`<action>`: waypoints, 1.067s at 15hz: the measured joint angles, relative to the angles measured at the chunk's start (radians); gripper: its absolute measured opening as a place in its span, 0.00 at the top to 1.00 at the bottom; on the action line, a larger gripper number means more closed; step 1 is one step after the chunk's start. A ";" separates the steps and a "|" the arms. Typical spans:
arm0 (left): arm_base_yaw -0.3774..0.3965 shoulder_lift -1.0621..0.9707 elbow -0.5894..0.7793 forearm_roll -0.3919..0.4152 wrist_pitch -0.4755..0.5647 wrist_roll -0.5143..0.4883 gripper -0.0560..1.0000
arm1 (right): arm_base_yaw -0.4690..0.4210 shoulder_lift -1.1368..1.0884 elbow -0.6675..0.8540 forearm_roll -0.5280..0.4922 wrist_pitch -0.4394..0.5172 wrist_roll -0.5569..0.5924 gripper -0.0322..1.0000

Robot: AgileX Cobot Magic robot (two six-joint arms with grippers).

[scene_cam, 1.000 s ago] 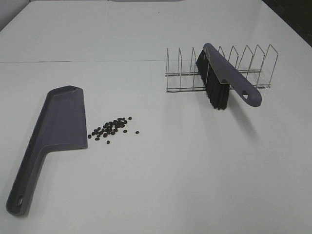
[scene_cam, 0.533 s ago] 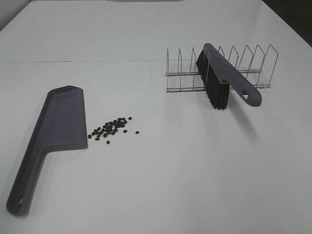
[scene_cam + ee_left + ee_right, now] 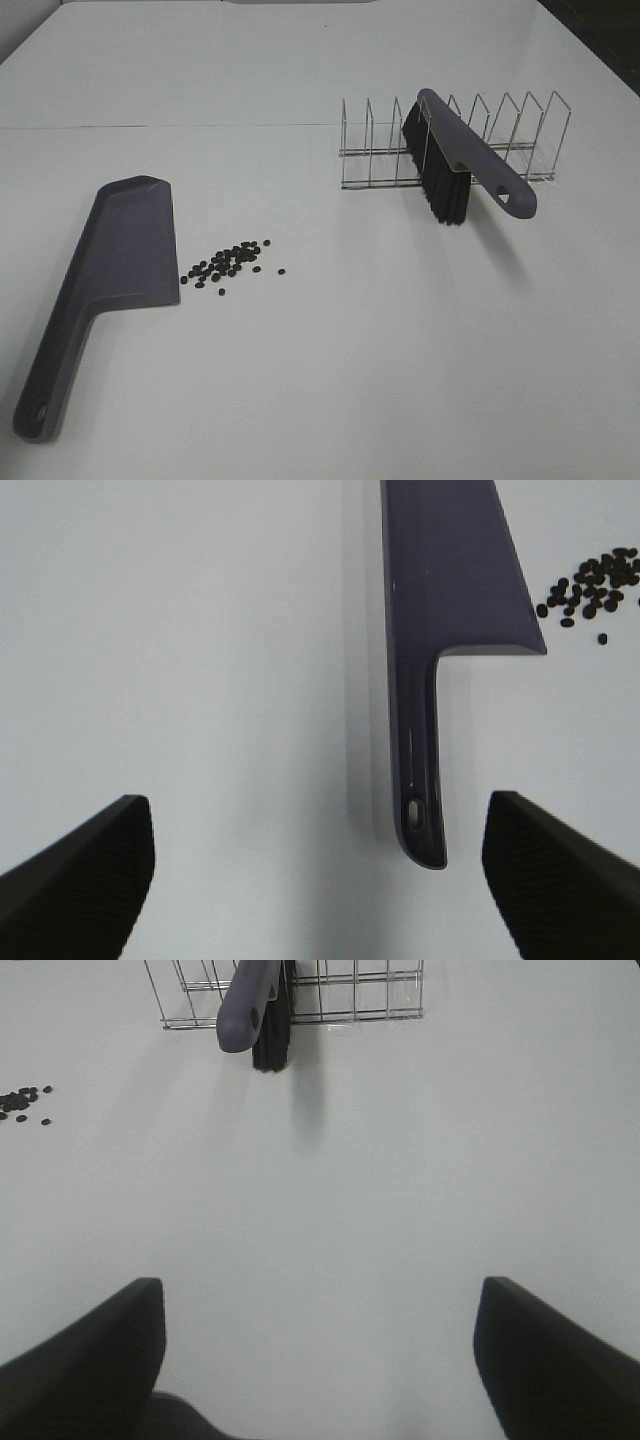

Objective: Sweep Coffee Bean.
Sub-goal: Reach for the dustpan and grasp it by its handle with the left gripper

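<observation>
A small heap of dark coffee beans [image 3: 228,262] lies on the white table, just right of the purple-grey dustpan [image 3: 125,250], which lies flat with its handle toward the front. The purple-grey brush [image 3: 450,165] leans in a wire rack [image 3: 520,130] at the back right, bristles down. Neither gripper shows in the exterior view. In the left wrist view the left gripper [image 3: 320,880] is open and empty, above the table near the dustpan [image 3: 450,570] handle end, with the beans [image 3: 590,580] off to one side. The right gripper [image 3: 320,1360] is open and empty, well short of the brush [image 3: 255,1005].
The wire rack [image 3: 370,990] has several upright dividers, and the brush handle sticks out of it toward the front. A seam runs across the white table [image 3: 400,350] behind the dustpan. Some beans [image 3: 22,1102] show at the edge of the right wrist view.
</observation>
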 joint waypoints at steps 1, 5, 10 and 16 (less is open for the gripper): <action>0.000 0.078 -0.014 -0.016 -0.012 0.000 0.18 | 0.000 0.000 0.000 0.000 0.000 0.000 0.20; 0.000 0.326 -0.035 -0.049 -0.107 0.000 0.19 | 0.000 0.000 0.000 0.000 0.000 0.000 0.20; -0.032 0.615 -0.035 -0.156 -0.213 0.021 0.19 | 0.000 0.000 0.000 0.000 0.000 0.000 0.20; -0.133 0.819 -0.131 -0.170 -0.240 -0.086 0.19 | 0.000 0.000 0.000 0.000 0.000 0.000 0.20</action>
